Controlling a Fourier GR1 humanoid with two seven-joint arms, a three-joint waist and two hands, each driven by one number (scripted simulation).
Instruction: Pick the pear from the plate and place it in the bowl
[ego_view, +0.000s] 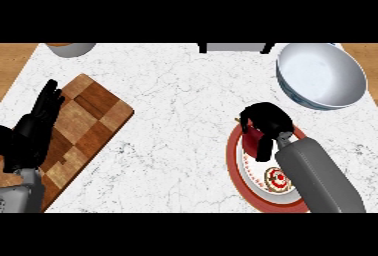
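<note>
Over the plate (238, 165): right hand (264, 122) curled, apparently round the hidden pear.
Left hand (33, 127): fingers straight, resting.
Risk: pear slipping before the bowl (322, 75).

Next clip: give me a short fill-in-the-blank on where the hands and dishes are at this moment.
1. The right hand is curled over the far end of the red-rimmed ____.
2. The white bowl holds ____.
3. The left hand rests, fingers straight, over the wooden ____ board.

Missing words: plate; nothing; cutting
</note>
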